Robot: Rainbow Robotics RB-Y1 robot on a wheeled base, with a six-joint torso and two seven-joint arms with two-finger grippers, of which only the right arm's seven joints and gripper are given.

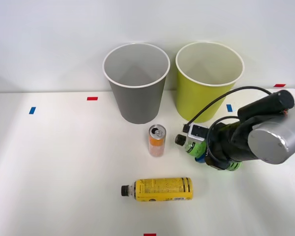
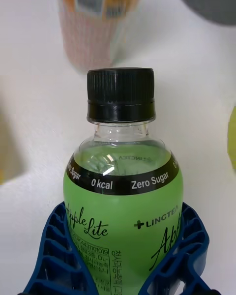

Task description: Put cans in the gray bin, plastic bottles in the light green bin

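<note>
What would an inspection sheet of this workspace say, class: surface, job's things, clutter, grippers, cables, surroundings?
Surface: white table with red and blue tape marks.
Job's things: gray bin and light green bin upright, side by side; orange can upright; yellow-label bottle on its side; green-label bottle in the gripper.
Clutter: nothing seen.
Grippers: right gripper shut on the green-label bottle.
Cables: black cable looping above the wrist.
Surroundings: plain white wall.

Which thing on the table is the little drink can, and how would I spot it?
Start at the tall gray round bin at the back of the white table. Just in front of it stands the small slim orange-and-pink can, upright, with a silver top and pull tab. Unlike the yellow-labelled plastic bottle lying nearby, it is short and has no black cap.
</note>
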